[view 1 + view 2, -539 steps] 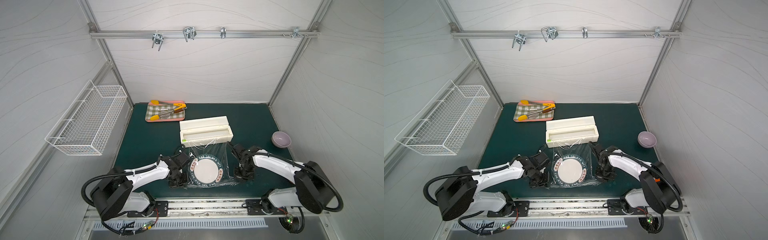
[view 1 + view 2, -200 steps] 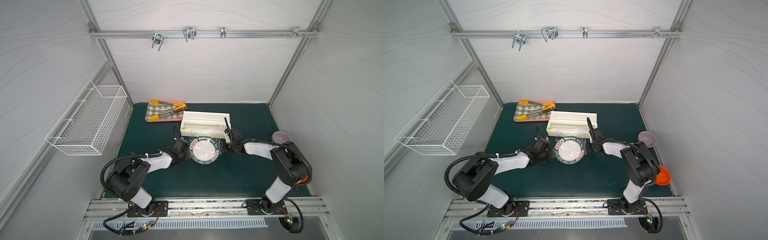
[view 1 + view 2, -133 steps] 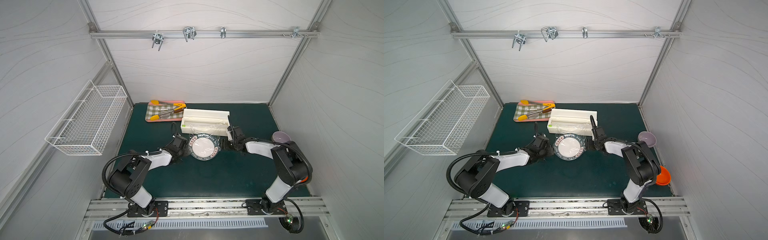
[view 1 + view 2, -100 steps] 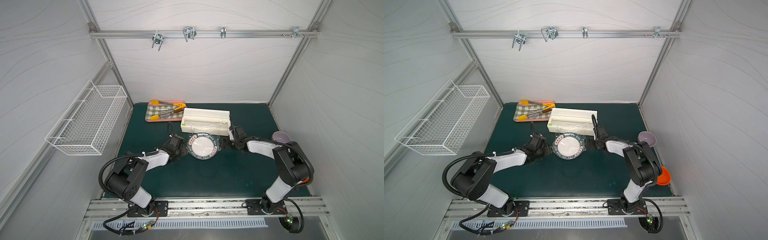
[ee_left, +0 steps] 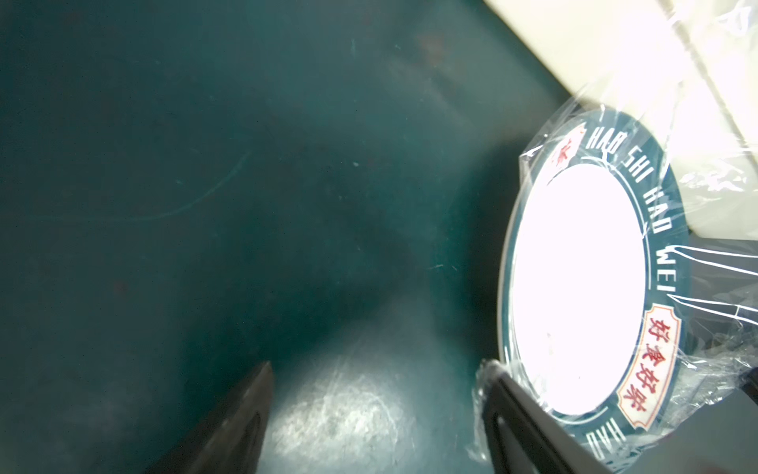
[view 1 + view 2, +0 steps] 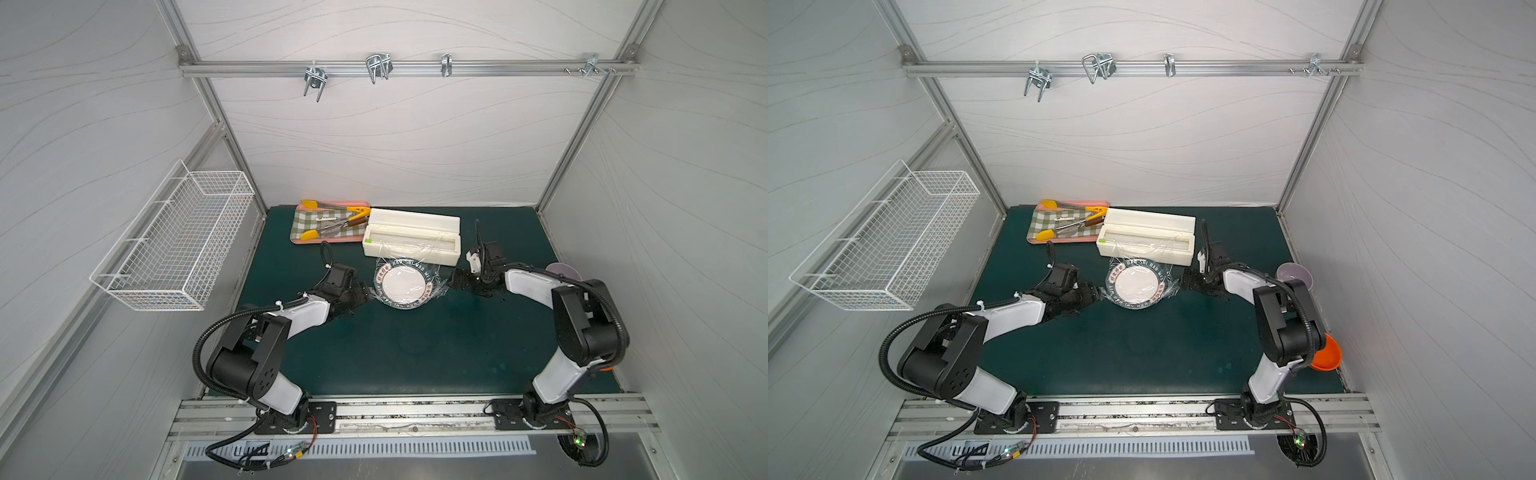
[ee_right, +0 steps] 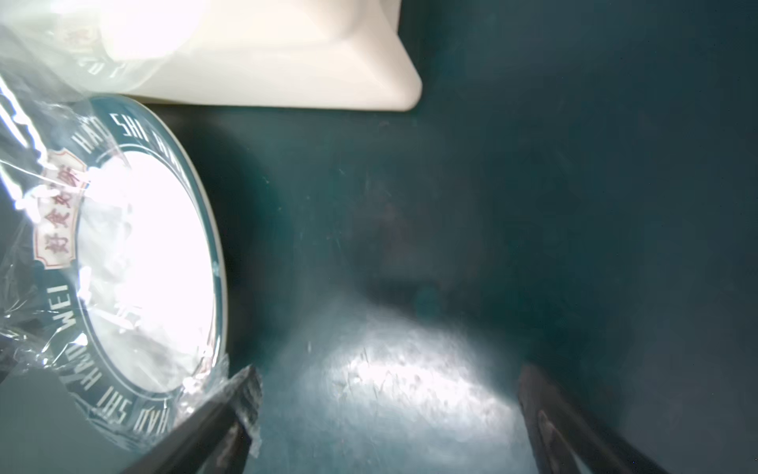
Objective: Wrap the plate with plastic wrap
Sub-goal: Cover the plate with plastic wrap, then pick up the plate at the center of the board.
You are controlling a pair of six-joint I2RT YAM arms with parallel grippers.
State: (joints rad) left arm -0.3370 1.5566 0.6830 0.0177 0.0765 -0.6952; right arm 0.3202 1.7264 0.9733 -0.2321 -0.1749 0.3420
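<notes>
Round green-rimmed white plate (image 6: 402, 284) under crinkly clear film (image 6: 437, 286); left gripper (image 5: 377, 369) 9 o'clock, right gripper (image 7: 389, 371) 3 o'clock, jaws apart.

one plate (image 6: 1136, 286), one box (image 6: 1146, 226) — two bowls (image 6: 1295, 273) (image 6: 1327, 355).

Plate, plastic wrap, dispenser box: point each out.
plate (image 6: 403, 283), in a top view, white centre.
plastic wrap (image 5: 715, 361), left wrist view, crinkled edge past the plate's rim.
dispenser box (image 6: 415, 219), in a top view, back part of its top.
</notes>
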